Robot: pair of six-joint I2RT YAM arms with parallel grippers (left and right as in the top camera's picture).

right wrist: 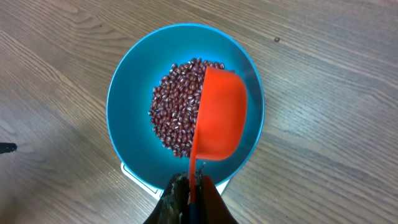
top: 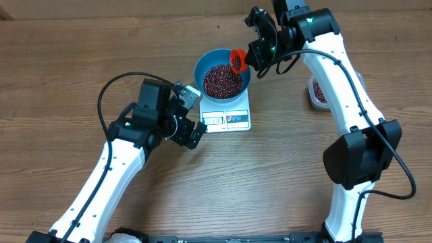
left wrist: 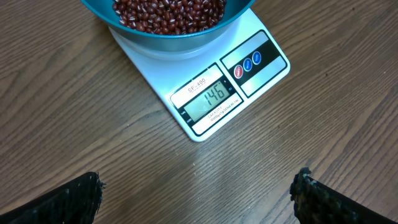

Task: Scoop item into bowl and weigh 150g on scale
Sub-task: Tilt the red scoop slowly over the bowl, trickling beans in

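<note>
Orange scoop (right wrist: 221, 115), gripped by right end effector (right wrist: 189, 196), hangs over beans (right wrist: 174, 112) in blue bowl (right wrist: 124, 93) on scale (left wrist: 205, 106); left end effector (left wrist: 196, 186) open.

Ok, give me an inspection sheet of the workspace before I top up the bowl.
Surface: wood-grain table.
Job's things: beans heaped in blue bowl, which sits on scale; display reads 146.
Clutter: tub holding beans, partly behind the right arm.
Hands: left hand open, empty, near the scale; right hand shut on orange scoop, held over the bowl.
Cables: left arm cable and right arm cable loop above the table.
Surroundings: nothing seen.
</note>
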